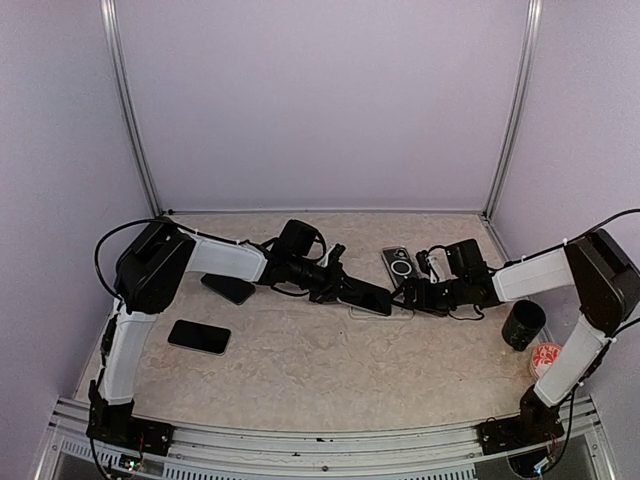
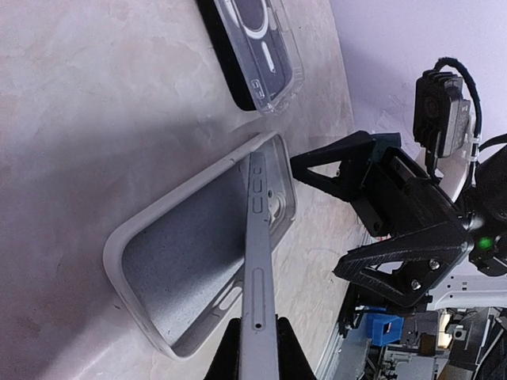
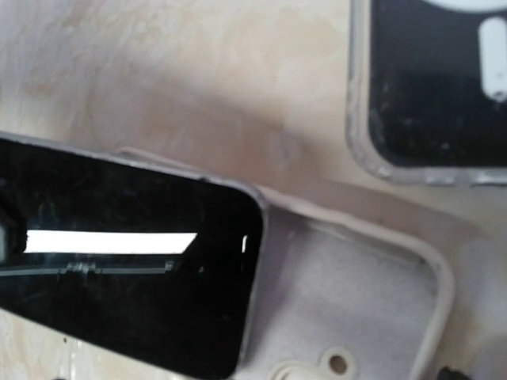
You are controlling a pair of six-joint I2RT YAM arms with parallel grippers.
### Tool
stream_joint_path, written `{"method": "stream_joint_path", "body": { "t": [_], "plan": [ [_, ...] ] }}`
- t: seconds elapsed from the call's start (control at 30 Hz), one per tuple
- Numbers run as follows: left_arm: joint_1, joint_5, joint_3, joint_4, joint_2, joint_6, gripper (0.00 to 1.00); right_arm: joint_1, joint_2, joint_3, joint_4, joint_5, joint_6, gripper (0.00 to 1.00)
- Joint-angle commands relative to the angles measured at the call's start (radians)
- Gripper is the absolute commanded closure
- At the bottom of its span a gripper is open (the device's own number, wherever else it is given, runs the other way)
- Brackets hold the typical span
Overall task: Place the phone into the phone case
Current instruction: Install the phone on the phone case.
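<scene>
Phone case (image 2: 170,269) lies flat, open side up, on the table (image 2: 79,119) between my two arms. From the overhead camera I can barely find it, because only a pale sliver shows under the arms. The phone (image 2: 257,261) slants over it, screen up, pinched at its near end by the left gripper (image 2: 257,360), whose fingers are cut off by the bottom of the left wrist view. Its far end dips into the case at the camera-cutout end, but I cannot tell whether it touches the case floor. The right wrist camera shows the dark screen tilted across the case, both far corners in view and the near part out of frame. The right gripper (image 2: 315,215) sits just beside the case's far end, fingers spread wide and holding nothing; its own camera shows almost nothing of them. A second phone in a clear case (image 2: 255,47) lies just beyond, partly cropped. Overhead, two black phones (image 1: 199,337) lie to the left, one (image 1: 228,288) partly under the left arm. A black cup (image 1: 523,325) stands by the right arm.
</scene>
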Motion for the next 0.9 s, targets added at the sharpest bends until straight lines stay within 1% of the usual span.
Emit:
{"method": "stream_joint_path", "body": {
  "t": [0.0, 0.5, 0.87],
  "plan": [
    [-0.002, 0.043, 0.025, 0.041, 0.016, -0.052, 1.0, -0.008, 0.023, 0.011, 0.032, -0.035, -0.004, 0.0],
    [-0.014, 0.043, 0.02, 0.089, 0.05, -0.138, 1.0, 0.002, 0.007, -0.017, 0.08, -0.074, 0.005, 0.01],
    [-0.019, 0.043, 0.001, 0.136, 0.059, -0.189, 1.0, 0.044, 0.046, -0.021, 0.128, -0.094, 0.024, 0.01]
  ]
}}
